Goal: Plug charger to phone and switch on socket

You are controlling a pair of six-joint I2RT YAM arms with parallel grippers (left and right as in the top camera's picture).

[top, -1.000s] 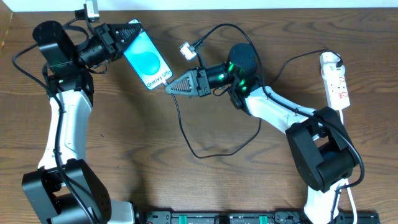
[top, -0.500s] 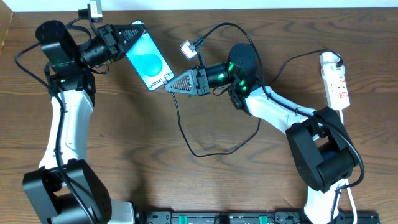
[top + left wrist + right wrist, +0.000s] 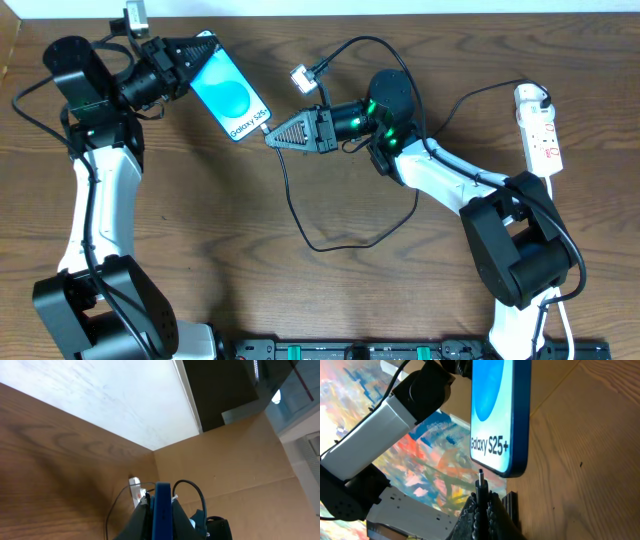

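The charger (image 3: 480,484) is pinched in the right gripper (image 3: 272,137), whose jaws are closed tight around the small black connector so that only the connector tip (image 3: 480,475) pokes out past the fingers. In the right wrist view that tip points at the lower edge of the phone (image 3: 495,415) and stands just short of it, with a narrow gap between them; it is not yet in the port. The phone's blue screen with the black "Galaxy S25+" lettering faces the camera.

The left gripper (image 3: 200,47) is clamped on the opposite, upper end of the phone (image 3: 232,97), holding it tilted above the bench (image 3: 200,250). The left wrist view shows the phone edge-on between the fingers.

From the right gripper the black cable (image 3: 290,200) trails down over the bench and loops back under the right arm. The socket (image 3: 538,130), a white strip with red switch markings, lies at the right edge of the bench, well apart from both grippers.
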